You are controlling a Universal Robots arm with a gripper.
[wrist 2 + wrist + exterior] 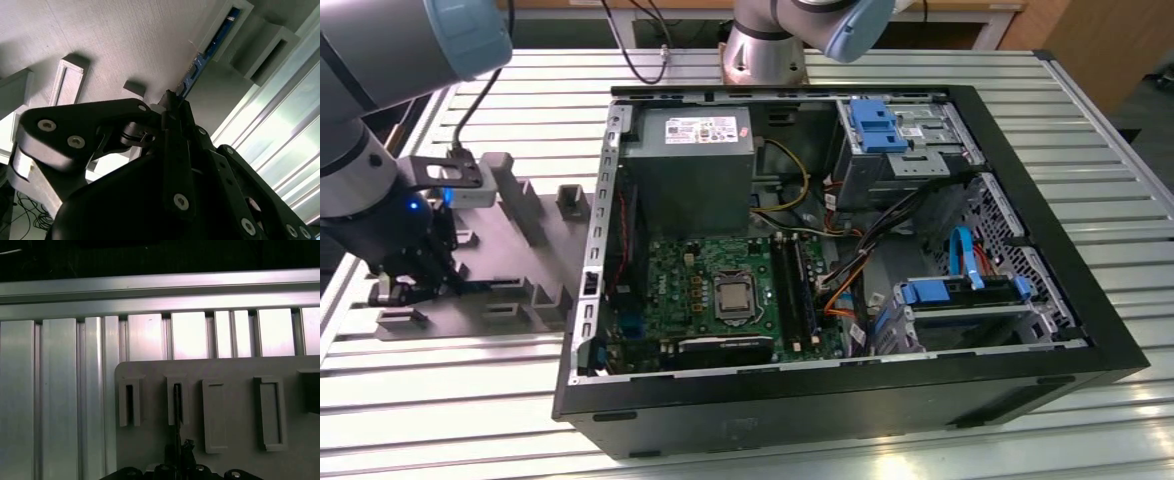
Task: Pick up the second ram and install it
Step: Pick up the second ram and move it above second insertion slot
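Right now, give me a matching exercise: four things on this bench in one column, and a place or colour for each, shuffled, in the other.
1 memory stick
2 hand
3 circuit board
4 drive brackets

A blue
B green, inside the case
C standing in a tray slot
D at the grey tray, outside the case

Pairs: 1-C, 2-D, 3-B, 4-A.
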